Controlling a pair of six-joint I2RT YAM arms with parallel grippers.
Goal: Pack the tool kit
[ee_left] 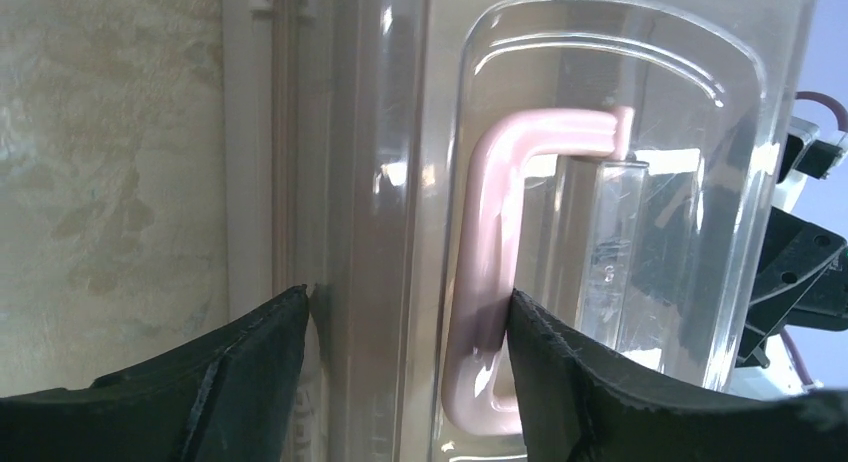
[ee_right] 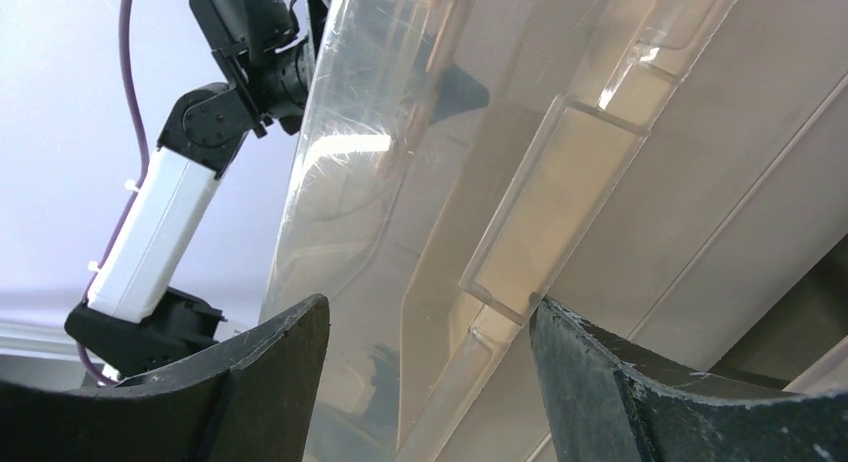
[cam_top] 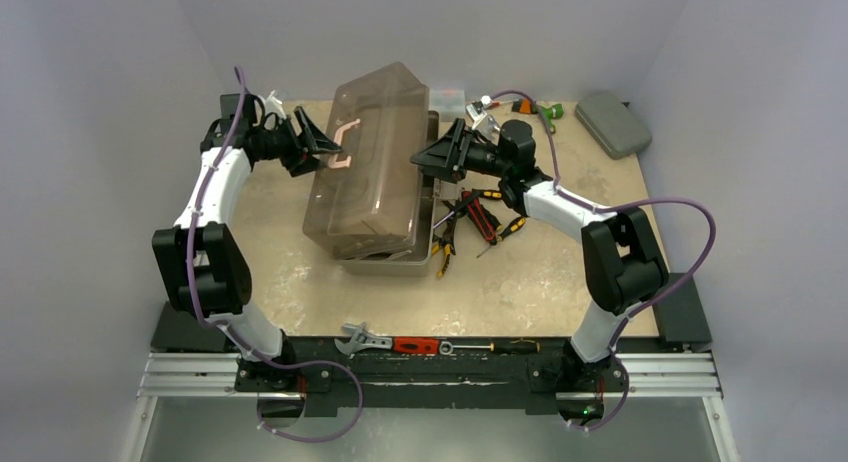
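The tan-brown toolbox (cam_top: 385,252) stands mid-table with its smoky translucent lid (cam_top: 375,167) tilted over it. My left gripper (cam_top: 325,147) is at the lid's left side, by the pink handle (cam_top: 343,142). In the left wrist view the left gripper (ee_left: 407,297) is open across the lid's top edge: one finger is beside the lid's outer wall, the other is by the pink handle (ee_left: 490,252). My right gripper (cam_top: 428,157) is at the lid's right side. It (ee_right: 430,312) stands open around the lid's edge, one fingertip (ee_right: 545,312) against a clear latch tab (ee_right: 545,207). Pliers and screwdrivers (cam_top: 470,217) lie right of the box.
A wrench and a red-handled tool (cam_top: 400,342) lie on the near rail. A flat grey case (cam_top: 612,124) sits at the back right corner. A small clear box (cam_top: 450,94) and green and orange items (cam_top: 535,109) are behind the toolbox.
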